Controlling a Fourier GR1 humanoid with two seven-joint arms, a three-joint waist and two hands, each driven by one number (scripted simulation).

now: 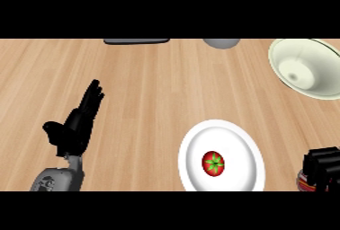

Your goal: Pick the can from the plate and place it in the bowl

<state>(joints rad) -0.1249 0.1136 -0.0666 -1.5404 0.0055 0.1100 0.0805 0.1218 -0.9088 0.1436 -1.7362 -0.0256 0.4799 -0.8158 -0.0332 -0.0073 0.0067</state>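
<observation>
Right robot hand (pixel 322 164) is showing at the lower right edge of the view, its black fingers curling down over the can (pixel 303 182) and grasping it. Only a small part of the can's side, red with pale bands, is peeking out below and to the left of those fingers. The rest is hidden by the hand or cut off by the view's edge.

One can is in view, and it is sitting in this hand, off the plate (pixel 192 148) and just to that plate's right. The single white plate is lying on the surface (pixel 153 90) immediately left of the right robot hand. It is carrying one red tomato (pixel 213 163) with a green star-shaped top near its middle.

One bowl (pixel 299 54), pale cream with a thin darker rim, is standing well beyond the right robot hand, toward the far right corner, and nothing is showing inside it.

Left robot hand (pixel 74 128) is resting at the left side of the view, released, its fingers straight and pointing away from the robot, holding nothing and well apart from the plate.

Two more things are showing at the far edge, both partly cut off. One is a dark flat object (pixel 136 41) beyond the left robot hand, and the other is a grey rounded object (pixel 221 42) to its right.
</observation>
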